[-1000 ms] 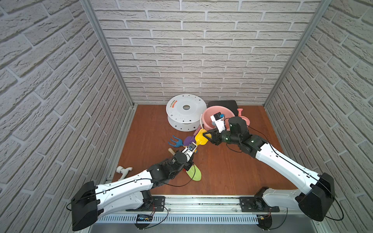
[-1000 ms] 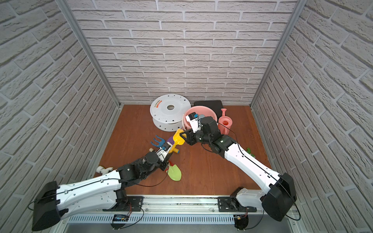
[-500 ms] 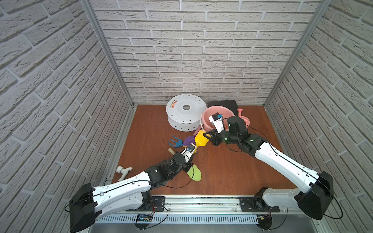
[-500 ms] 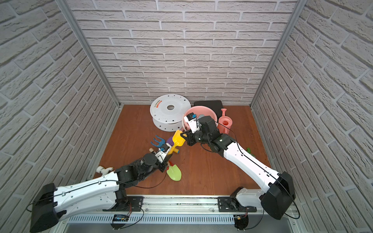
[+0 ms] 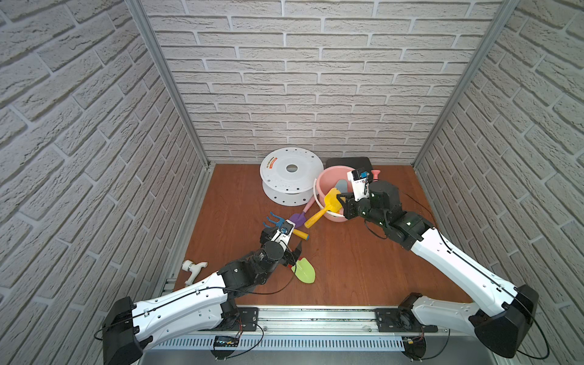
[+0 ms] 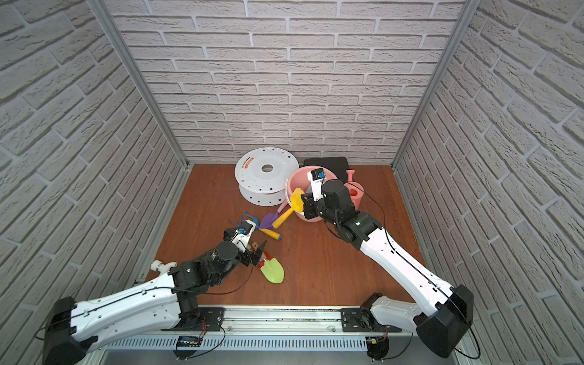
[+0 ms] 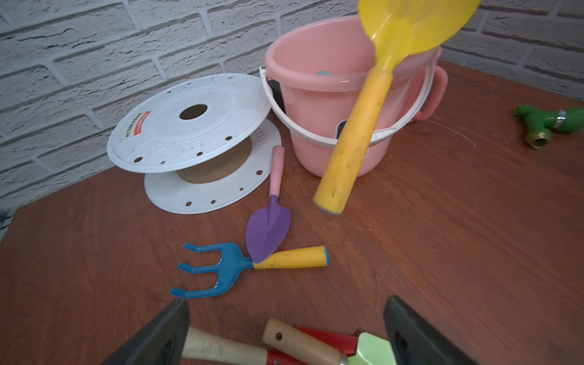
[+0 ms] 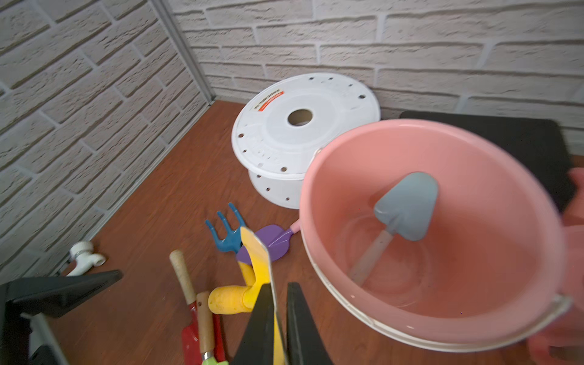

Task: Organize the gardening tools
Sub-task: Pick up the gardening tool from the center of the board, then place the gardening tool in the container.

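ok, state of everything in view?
left tool: open, empty
yellow scoop: lifted, handle tilted down
right tool: shut on yellow scoop's blade
pink bucket: upright, bail down
pale-blue trowel: inside pink bucket, blade up
blue claw fork: flat on table
purple trowel: flat, blade over blue claw fork's handle
green spade: flat on table
watering can: upright

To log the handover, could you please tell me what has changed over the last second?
The left gripper released the handle of the yellow scoop, its jaws now wide, and drew back slightly. The right gripper closed on the scoop's blade and holds it alone by the pink bucket. The purple trowel, blue claw fork and green spade lie unmoved.
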Robot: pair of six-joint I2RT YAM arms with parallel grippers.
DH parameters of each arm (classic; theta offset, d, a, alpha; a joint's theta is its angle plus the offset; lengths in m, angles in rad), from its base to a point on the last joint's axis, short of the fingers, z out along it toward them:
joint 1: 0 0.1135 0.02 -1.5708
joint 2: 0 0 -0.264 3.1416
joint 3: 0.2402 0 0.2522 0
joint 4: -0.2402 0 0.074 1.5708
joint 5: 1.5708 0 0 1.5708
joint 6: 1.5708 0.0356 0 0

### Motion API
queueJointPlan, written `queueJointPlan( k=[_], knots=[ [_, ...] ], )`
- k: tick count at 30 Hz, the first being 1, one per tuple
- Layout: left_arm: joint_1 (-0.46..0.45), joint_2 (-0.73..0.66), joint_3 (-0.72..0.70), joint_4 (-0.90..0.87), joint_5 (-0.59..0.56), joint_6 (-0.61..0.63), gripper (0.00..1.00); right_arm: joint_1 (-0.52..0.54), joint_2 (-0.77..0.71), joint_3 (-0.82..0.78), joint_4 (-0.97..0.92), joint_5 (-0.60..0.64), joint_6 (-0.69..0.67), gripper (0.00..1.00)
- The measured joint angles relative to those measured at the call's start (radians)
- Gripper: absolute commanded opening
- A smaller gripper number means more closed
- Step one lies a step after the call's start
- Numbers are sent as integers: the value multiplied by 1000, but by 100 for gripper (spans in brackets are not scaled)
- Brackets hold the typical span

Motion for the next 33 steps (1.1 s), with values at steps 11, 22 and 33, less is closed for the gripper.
queueJointPlan(
  k=[11,22,33],
  knots=[
    [50,-57,-5,-48,-31,-58,98,-60,129,113,136,239,-125,3],
    [59,-50,-6,-64,-30,-71,98,-148,103,95,187,285,-136,3],
    [64,-48,-6,-68,-29,-79,98,-159,-27,50,231,394,-174,3]
  ],
)
